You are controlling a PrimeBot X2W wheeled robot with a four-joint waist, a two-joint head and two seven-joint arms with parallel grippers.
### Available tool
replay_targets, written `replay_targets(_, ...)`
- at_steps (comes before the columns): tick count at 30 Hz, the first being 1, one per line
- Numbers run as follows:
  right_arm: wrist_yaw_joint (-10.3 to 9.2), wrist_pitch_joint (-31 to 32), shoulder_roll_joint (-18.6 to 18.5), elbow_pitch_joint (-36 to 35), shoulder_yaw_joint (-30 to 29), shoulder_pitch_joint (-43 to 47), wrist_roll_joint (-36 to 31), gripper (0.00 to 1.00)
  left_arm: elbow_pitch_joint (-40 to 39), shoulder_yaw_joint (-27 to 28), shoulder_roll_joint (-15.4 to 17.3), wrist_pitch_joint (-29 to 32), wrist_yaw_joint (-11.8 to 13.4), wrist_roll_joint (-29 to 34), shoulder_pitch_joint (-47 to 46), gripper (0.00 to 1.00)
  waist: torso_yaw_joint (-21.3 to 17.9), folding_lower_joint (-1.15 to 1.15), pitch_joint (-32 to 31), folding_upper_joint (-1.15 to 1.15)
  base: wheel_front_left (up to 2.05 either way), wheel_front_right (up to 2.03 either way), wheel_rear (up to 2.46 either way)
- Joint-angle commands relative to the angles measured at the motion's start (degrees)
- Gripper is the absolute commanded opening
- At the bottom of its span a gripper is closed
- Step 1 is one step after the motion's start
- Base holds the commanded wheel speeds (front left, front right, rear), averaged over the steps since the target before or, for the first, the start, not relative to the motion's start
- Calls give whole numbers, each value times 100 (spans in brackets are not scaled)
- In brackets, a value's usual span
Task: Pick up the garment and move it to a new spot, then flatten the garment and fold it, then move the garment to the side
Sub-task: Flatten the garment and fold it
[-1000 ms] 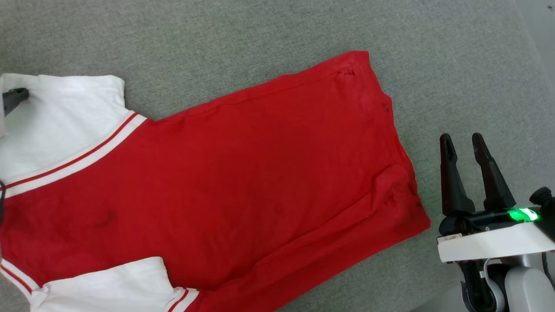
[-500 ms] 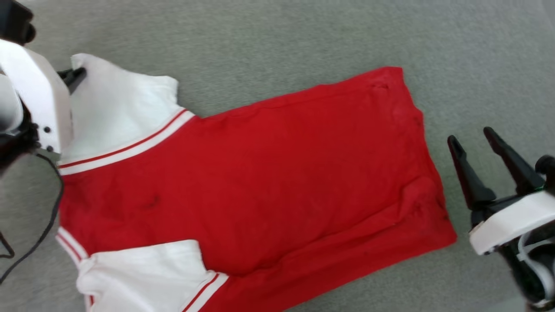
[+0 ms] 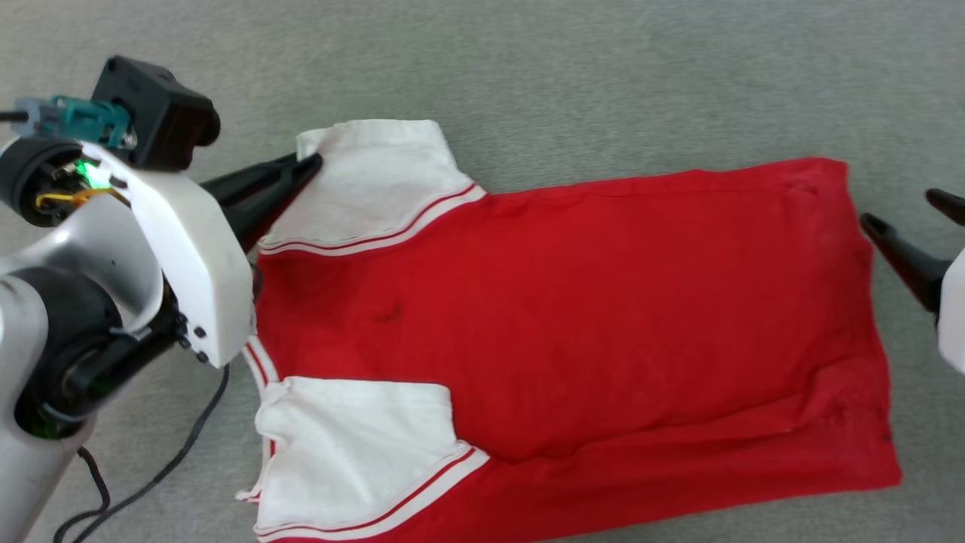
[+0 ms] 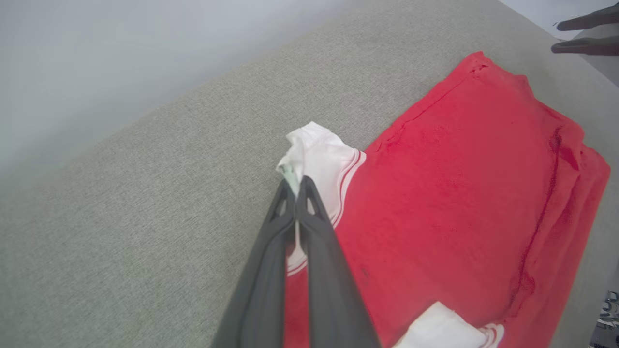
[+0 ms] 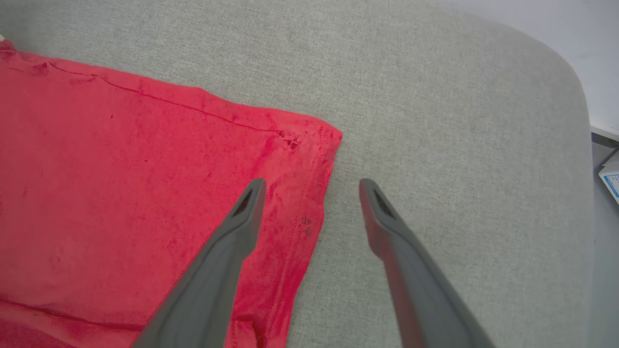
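Observation:
The garment [image 3: 573, 302] is a red jersey with white sleeves and red-and-white trim, spread flat on a grey fabric surface with its sleeves to the left. My left gripper [image 3: 310, 161] is shut on the cuff of the far white sleeve [image 3: 377, 181]. In the left wrist view the two fingers of the left gripper [image 4: 296, 183] are pressed together, with the white cuff [image 4: 314, 154] pinched at their tips. My right gripper [image 3: 899, 208] stands open at the hem end. In the right wrist view the right gripper [image 5: 312, 186] has one finger over the red hem corner [image 5: 290, 145] and the other over bare grey fabric.
The grey fabric surface [image 3: 603, 75] reaches all around the garment. Its rounded edge [image 5: 578, 111] lies to the right of my right gripper, with a small box [image 5: 610, 179] beyond it. A black cable [image 3: 173, 452] hangs by my left arm.
The left gripper has shut on the white sleeve's cuff. The camera has turned left, so the whole picture has shifted right. The right gripper stays open.

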Motion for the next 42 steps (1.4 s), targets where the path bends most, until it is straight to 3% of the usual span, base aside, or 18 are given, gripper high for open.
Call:
replay_targets(1,-2,302,-87,137,-32,-211,43,100,-130,17,-32,-100,-17,-28,124,0,240,0,102,0,0,0,0)
replay_targets(9,-2,1366,-294,850,-8,-902,-177,100,-571,-161,-162,-414,-76,136,356,0,698,0,419,0,0,0,0)
replay_targets(22,-1,1590,-144,1873,444,-913,-157,100,-642,-460,-325,-700,-170,487,213,0,1109,0,654,0,0,0,0)
replay_targets(23,-1,1589,-145,1923,519,-880,-127,25,-629,-471,-356,-727,-172,481,212,0,1122,0,650,0,0,0,0)
replay_targets(24,-1,1566,-150,1952,570,-858,-113,0,-609,-480,-370,-750,-176,479,213,0,1131,0,642,0,0,0,0)
replay_targets(34,-2,794,-137,1871,218,-986,101,0,-329,-336,-300,-1070,-13,428,644,0,958,0,4,0,0,0,0)
replay_targets(42,-2,590,-119,1508,-146,-409,255,0,-309,-210,-193,-1312,202,350,1189,0,886,0,-690,0,0,0,0)
